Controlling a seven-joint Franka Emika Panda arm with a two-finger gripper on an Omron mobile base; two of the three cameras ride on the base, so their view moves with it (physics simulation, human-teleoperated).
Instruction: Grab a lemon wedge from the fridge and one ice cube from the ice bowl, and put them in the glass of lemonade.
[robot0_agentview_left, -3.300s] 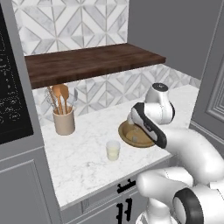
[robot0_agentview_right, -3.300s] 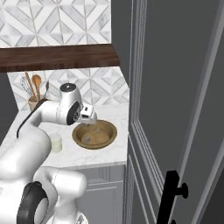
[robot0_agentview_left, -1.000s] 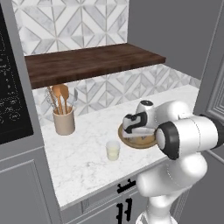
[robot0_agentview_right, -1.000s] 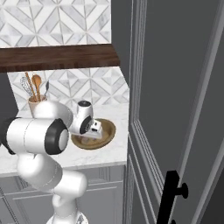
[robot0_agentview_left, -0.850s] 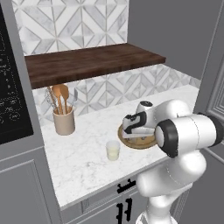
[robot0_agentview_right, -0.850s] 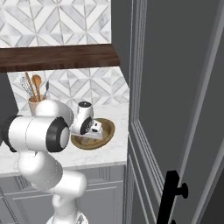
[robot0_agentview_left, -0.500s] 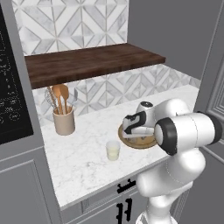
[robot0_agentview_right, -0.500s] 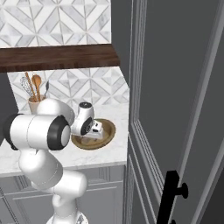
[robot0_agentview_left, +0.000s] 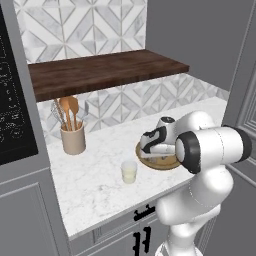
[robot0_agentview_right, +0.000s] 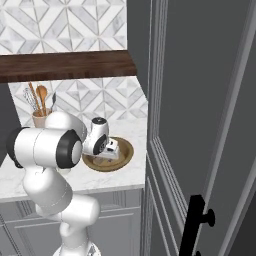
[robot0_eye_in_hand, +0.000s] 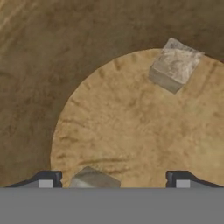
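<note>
Fingers (robot0_eye_in_hand: 47, 178) spread wide and empty, low over the floor of the wooden bowl (robot0_eye_in_hand: 39, 87).

Between the two dark tips, just inside one of them, sits a pale ice cube (robot0_eye_in_hand: 94, 179); whether it touches that tip cannot be told. A second cube (robot0_eye_in_hand: 174, 64) lies well apart on the bowl's lighter base. From the left base view, the gripper (robot0_agentview_left: 150, 146) dips into the bowl (robot0_agentview_left: 165, 162) on the marble counter (robot0_agentview_left: 95, 180), with the glass of lemonade (robot0_agentview_left: 129, 172) near it.
</note>
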